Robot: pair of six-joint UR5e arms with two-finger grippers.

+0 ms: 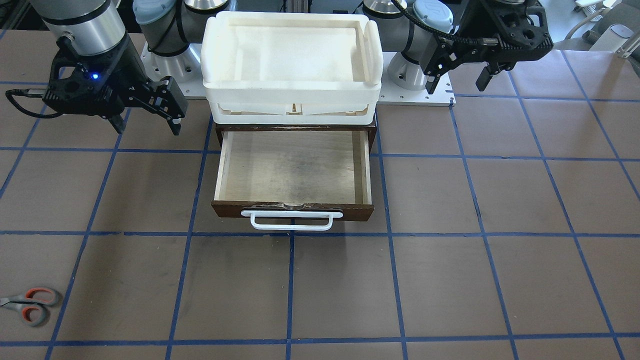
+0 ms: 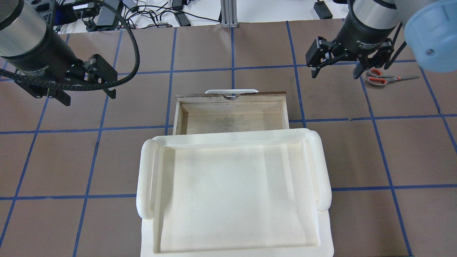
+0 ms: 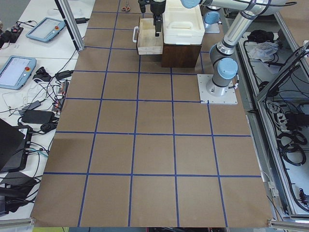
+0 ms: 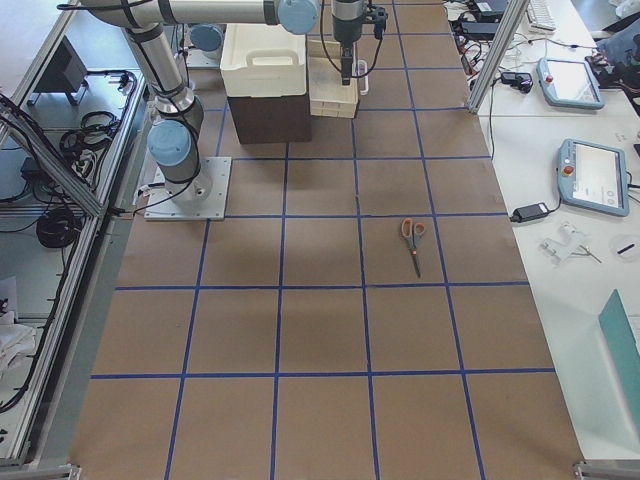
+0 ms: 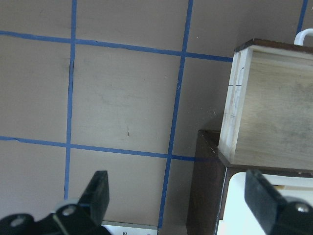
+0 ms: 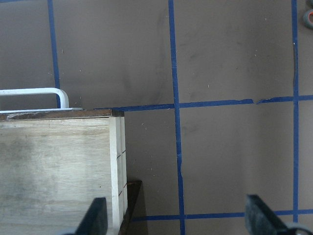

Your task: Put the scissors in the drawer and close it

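Observation:
The scissors [image 1: 31, 305], with grey handles lined orange-red, lie flat on the brown table far out from the robot on its right side; they also show in the overhead view [image 2: 383, 78] and the exterior right view [image 4: 413, 238]. The drawer [image 1: 295, 170] is pulled open and holds nothing; its white bar handle [image 1: 292, 220] faces away from the robot. My right gripper [image 1: 147, 127] is open and empty, in the air beside the drawer's right side, well short of the scissors. My left gripper [image 1: 457, 85] is open and empty, in the air at the drawer's left.
A white plastic tray [image 2: 146, 178] sits on top of the dark brown cabinet [image 5: 205, 186] above the drawer. The table is brown paper with a blue tape grid. Both arm bases [image 1: 415, 70] stand behind the cabinet.

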